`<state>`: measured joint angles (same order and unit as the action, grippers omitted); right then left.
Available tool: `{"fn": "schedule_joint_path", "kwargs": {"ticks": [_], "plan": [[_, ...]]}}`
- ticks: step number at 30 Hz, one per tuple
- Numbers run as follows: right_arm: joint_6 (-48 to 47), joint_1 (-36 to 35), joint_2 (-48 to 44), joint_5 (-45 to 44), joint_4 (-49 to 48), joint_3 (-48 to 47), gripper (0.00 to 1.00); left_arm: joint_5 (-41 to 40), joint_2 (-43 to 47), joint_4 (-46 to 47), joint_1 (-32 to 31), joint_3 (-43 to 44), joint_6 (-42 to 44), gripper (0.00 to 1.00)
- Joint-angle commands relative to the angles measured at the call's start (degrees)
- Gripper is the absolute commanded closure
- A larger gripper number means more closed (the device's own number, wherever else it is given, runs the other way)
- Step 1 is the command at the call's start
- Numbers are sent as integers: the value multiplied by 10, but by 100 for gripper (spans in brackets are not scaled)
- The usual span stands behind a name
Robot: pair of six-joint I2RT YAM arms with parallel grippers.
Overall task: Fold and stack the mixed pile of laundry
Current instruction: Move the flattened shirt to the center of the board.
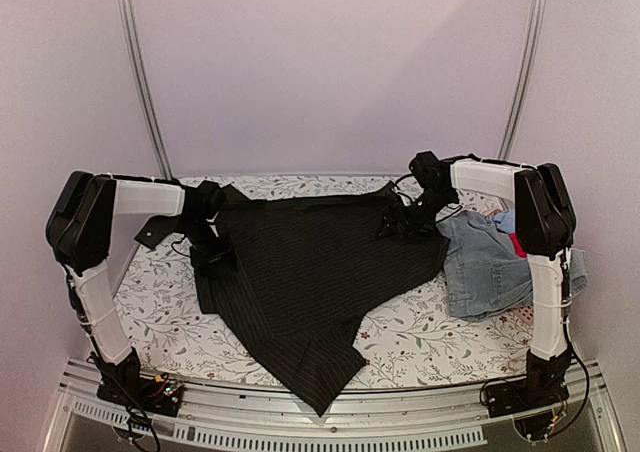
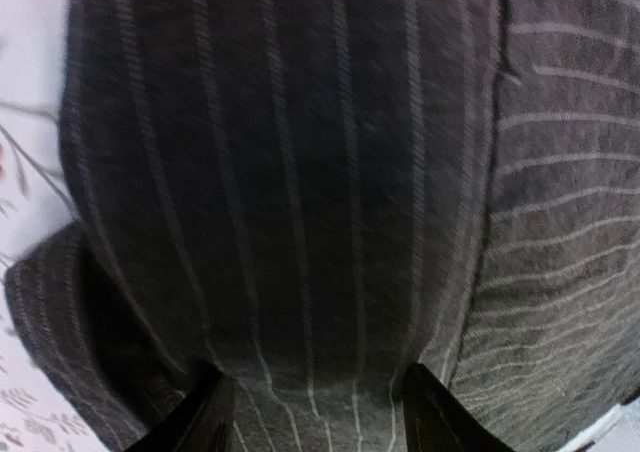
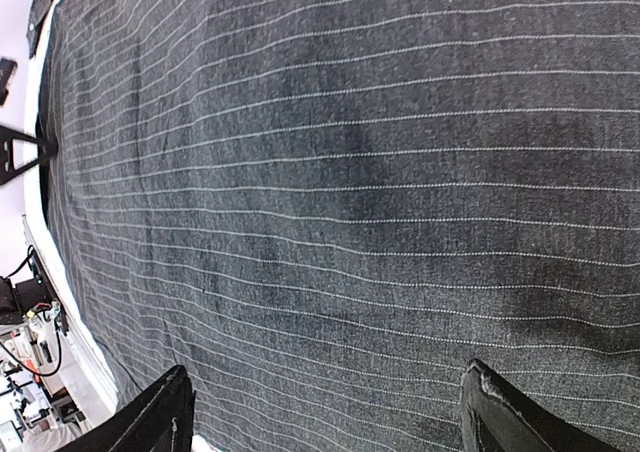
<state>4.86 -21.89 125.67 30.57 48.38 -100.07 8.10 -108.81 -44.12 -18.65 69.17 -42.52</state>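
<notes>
The big black pinstriped shirt (image 1: 300,272) of the mixed laundry pile lies spread over the middle of the table, one corner hanging past the front edge. My left gripper (image 1: 212,255) is at its left edge. In the left wrist view this gripper (image 2: 320,412) is open, with striped cloth (image 2: 330,172) lying between its fingers. My right gripper (image 1: 398,227) hovers over the shirt's upper right part. It (image 3: 330,412) is wide open above flat striped fabric (image 3: 350,172). Faded denim (image 1: 485,267) lies bunched at the right, with a bit of red (image 1: 517,244) and pale blue (image 1: 505,217) behind it.
The table wears a floral cover (image 1: 150,292). A patch of pink basket (image 1: 518,318) shows under the denim beside the right arm's base. Two metal poles (image 1: 140,72) rise at the back corners against a plain wall.
</notes>
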Motion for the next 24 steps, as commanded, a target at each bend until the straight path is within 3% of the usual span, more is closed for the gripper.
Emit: {"fn": "schedule_joint_path", "kwargs": {"ticks": [1,5,8,12,14,15,18,21,24], "plan": [[-8,1,-21,14,-3,9,9,-36,-59,-10,68,12,12,45],[-2,1,-21,31,-1,2,9,-68,-132,-17,139,88,48,54],[14,0,-19,54,-14,1,9,-79,-220,-47,176,212,73,56],[48,-7,-11,90,-47,-8,9,-109,-366,-102,201,477,112,55],[60,-14,3,94,-49,-22,10,-60,-444,-141,211,669,136,49],[61,-17,14,94,-51,-27,10,-30,-451,-132,214,692,137,47],[59,-27,33,92,-58,-33,14,8,-377,-49,212,638,142,33],[59,-38,42,94,-76,-25,17,7,-247,34,199,504,167,10],[56,-46,48,83,-79,-23,20,9,-119,67,189,373,191,1]]}}
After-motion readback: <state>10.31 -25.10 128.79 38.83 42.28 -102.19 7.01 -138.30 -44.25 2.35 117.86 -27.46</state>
